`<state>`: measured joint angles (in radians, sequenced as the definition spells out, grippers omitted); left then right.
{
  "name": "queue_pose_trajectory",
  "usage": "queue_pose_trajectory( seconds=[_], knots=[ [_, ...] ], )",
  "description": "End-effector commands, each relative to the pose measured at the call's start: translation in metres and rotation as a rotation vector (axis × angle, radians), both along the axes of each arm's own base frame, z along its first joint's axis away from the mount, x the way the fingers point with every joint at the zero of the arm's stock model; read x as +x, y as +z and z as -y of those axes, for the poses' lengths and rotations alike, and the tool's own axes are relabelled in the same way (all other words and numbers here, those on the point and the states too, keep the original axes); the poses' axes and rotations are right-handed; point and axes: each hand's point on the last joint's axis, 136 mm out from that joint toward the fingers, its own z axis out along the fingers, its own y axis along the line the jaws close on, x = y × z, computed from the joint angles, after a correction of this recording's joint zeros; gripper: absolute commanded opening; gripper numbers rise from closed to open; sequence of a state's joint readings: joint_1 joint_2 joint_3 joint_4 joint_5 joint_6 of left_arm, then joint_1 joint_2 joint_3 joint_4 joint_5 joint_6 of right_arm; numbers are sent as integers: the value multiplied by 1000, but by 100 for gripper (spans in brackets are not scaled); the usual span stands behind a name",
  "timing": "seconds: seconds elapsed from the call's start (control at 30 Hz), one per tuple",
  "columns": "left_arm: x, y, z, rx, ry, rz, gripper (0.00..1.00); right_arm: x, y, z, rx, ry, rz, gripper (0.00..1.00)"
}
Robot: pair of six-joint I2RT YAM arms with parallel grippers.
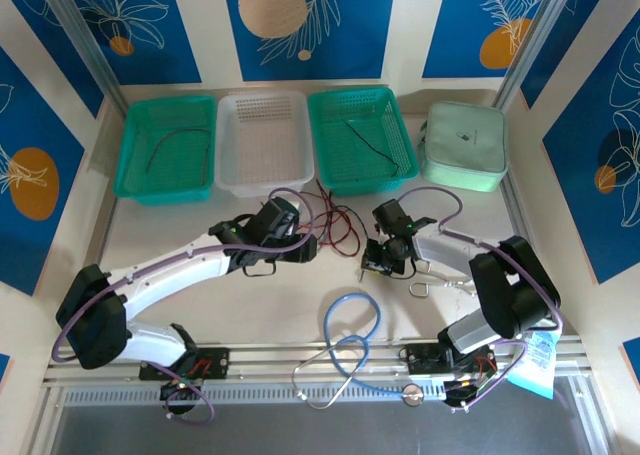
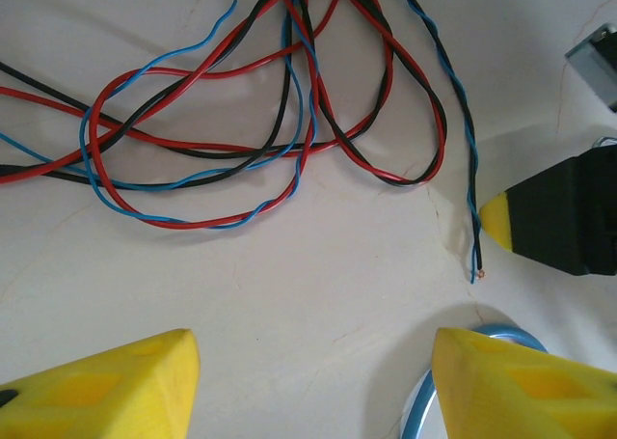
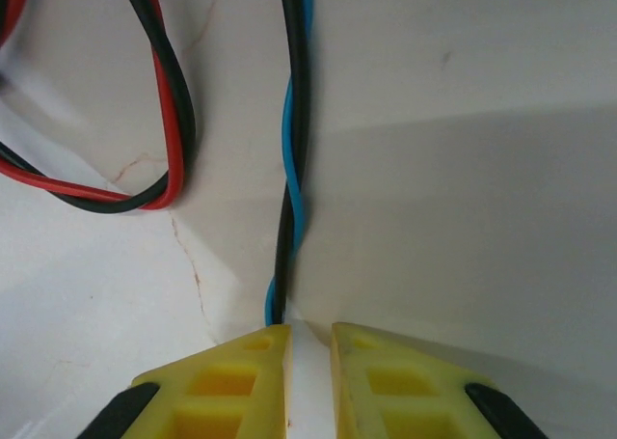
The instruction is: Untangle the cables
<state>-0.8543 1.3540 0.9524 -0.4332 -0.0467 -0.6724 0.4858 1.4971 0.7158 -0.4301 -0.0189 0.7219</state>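
My right pincer (image 3: 308, 333) stands almost together at the end of the black-and-blue cable (image 3: 289, 198); whether it grips, I cannot tell. My left pincer (image 2: 313, 347) is apart over bare tabletop (image 2: 318, 285), the cables (image 2: 289, 151) tangled just beyond. Far off, the left green basket (image 1: 165, 191) holds a dark wire (image 1: 180, 133), and the right green basket (image 1: 365, 188) holds another.

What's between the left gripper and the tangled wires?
Nothing: in the left wrist view, bare white tabletop separates the left gripper from the tangle of thin red, black and blue wires.
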Motion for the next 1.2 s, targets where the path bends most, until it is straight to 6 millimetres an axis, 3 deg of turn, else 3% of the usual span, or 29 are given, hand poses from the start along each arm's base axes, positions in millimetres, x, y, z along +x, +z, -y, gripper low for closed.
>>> queue_pose_trajectory(
  seconds=[0.0, 1.17],
  knots=[
    [3, 10, 6, -8, -6, 27, 65, 1, 3, -12, 47, 31, -9, 18],
    [6, 17, 6, 3, -10, 45, 65, -3, 19, -17, 78, 52, 17, 18]
  ],
)
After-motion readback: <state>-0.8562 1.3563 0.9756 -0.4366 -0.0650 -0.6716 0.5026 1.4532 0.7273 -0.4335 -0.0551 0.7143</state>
